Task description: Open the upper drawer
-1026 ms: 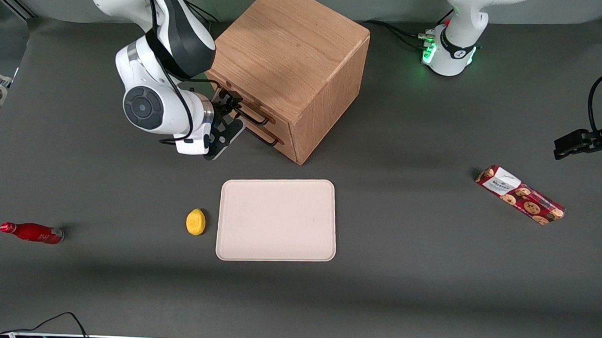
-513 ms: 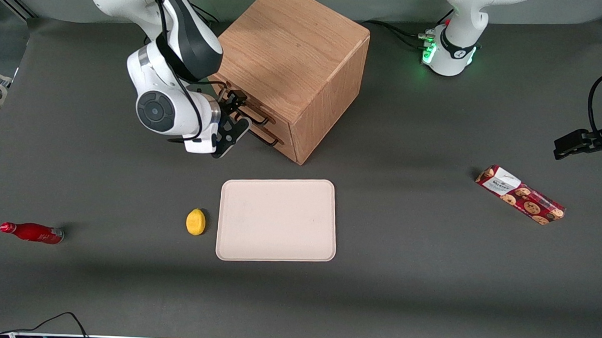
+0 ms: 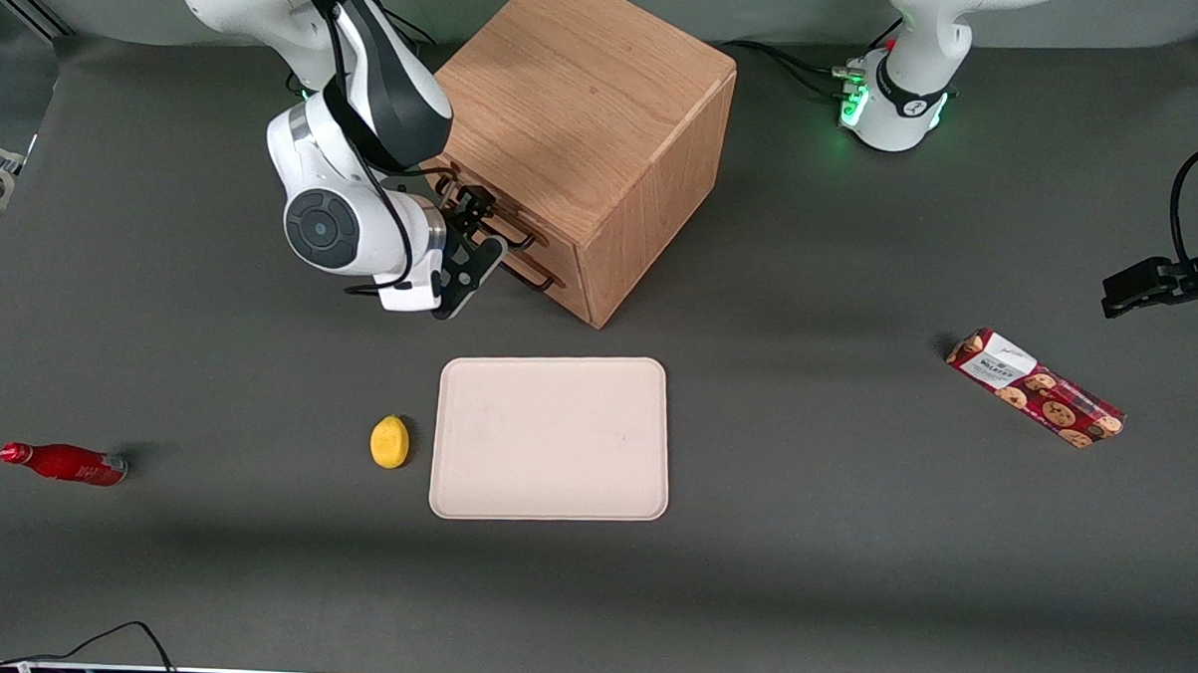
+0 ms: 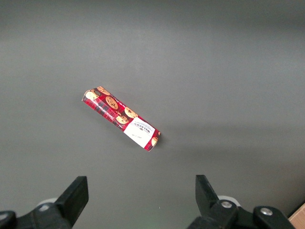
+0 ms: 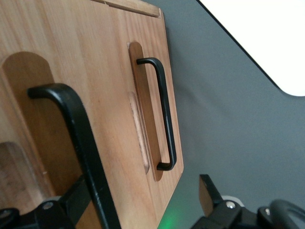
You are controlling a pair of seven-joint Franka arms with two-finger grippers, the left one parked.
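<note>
— What's nearest you on the tabletop point(image 3: 800, 583)?

— A tray point(image 3: 552, 437), with a lemon point(image 3: 389, 442) just beside it at its 9 o'clock. Farther out at 9 o'clock, toward the working arm's end, a red bottle point(image 3: 61, 463) lies on its side. At the tray's 2 o'clock, toward the parked arm's end, you have a cookie pack point(image 3: 1034, 388).

— And the upper drawer point(image 5: 47, 143)?

— It's in the cabinet point(image 3: 587, 107) at the tray's 12 o'clock, top of the two, and you can see it sits flush, not pulled out.

— Where's your gripper point(image 3: 478, 223)?

— At the tray's 11 o'clock, right in front of the drawers. The jaws stand apart, with the upper handle point(image 5: 81, 138) running between them, close to one finger point(image 5: 71, 200). The lower handle point(image 5: 164, 119) is apart from them.
</note>
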